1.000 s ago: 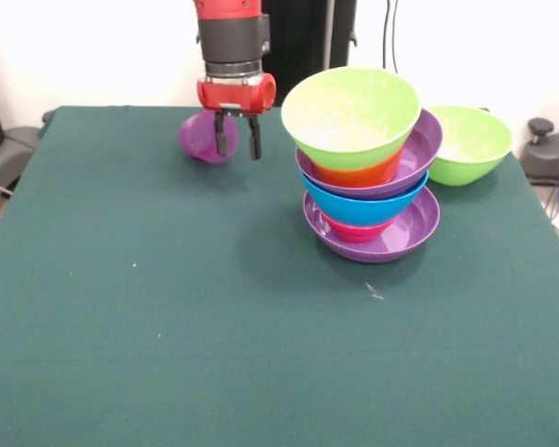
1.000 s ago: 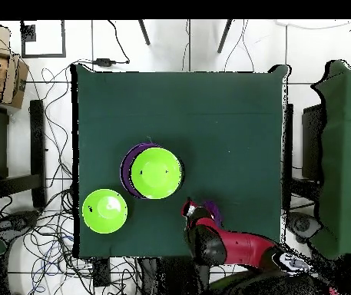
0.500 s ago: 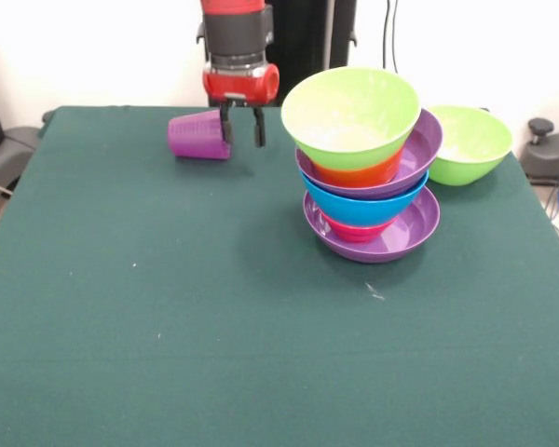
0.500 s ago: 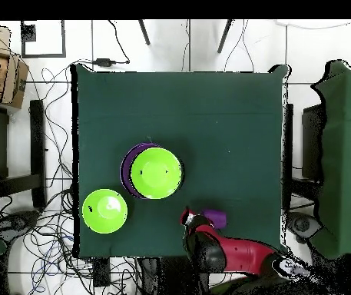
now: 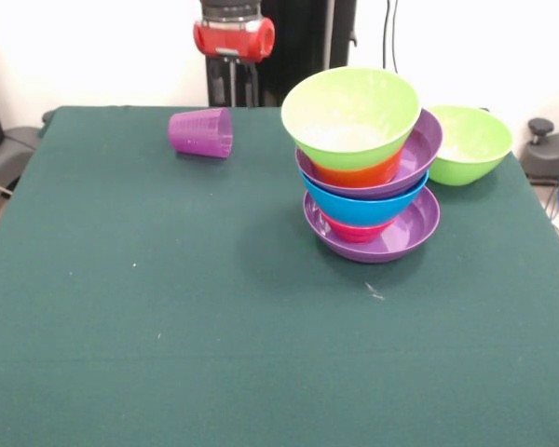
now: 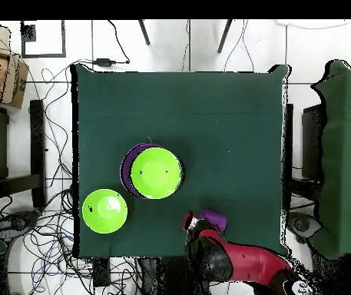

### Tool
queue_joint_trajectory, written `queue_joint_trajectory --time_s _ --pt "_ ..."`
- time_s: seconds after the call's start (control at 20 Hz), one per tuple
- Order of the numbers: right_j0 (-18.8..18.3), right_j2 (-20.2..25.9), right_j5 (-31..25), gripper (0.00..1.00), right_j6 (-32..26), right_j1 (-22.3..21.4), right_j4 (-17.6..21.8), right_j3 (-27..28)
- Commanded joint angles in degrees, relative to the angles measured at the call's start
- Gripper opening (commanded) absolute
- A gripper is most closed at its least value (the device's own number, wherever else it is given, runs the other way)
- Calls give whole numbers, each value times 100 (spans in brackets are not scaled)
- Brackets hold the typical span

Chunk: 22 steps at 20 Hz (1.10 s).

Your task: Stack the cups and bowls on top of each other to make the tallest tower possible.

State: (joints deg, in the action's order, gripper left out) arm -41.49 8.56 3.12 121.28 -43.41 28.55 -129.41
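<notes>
The green tabletop [image 5: 168, 307] is mostly bare, which leaves me room to work. Toward one side stands the tower [image 5: 365, 168], a nested pile that leans a little: a wide purple bowl [image 5: 405, 231] is the base, then a red-pink bowl [image 5: 354, 230], a blue bowl [image 5: 363, 205], a second purple bowl [image 5: 419, 149], an orange bowl [image 5: 354, 173] and a lime green bowl [image 5: 349, 116] on top, open side up. The wide base at the bottom makes sense, I think, since it carries the rest; the upper bowls sit off centre, so any added piece would need a gentle, centred set-down.

Beside the tower, at the tabletop's edge, a spare lime green bowl [image 5: 468, 142] rests upright, not touching the pile and not yet stacked.

The purple cup [image 5: 201, 132] lies on its side near the far edge, well apart from the tower, its mouth facing sideways. Lying like that it cannot be nested as it is; I judge it would have to be gripped across its wall and turned upright.

My claw [image 5: 235, 82] hangs above and just beside the cup, empty and clear of it. Its tips blend into the dark background, so I cannot tell how wide it stands.
</notes>
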Motion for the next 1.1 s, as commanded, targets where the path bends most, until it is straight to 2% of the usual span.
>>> queue_joint_trajectory --time_s 0.05,0.2,0.55,0.85,1.1 --pt "-160 917 -1054 100 201 -792 -392 -328" --pt "-176 791 -937 100 190 -540 -217 -167" --pt "-71 217 -157 100 207 634 369 461" --pt "37 -64 246 100 288 1167 571 789" --pt "21 -186 441 100 319 1341 666 806"
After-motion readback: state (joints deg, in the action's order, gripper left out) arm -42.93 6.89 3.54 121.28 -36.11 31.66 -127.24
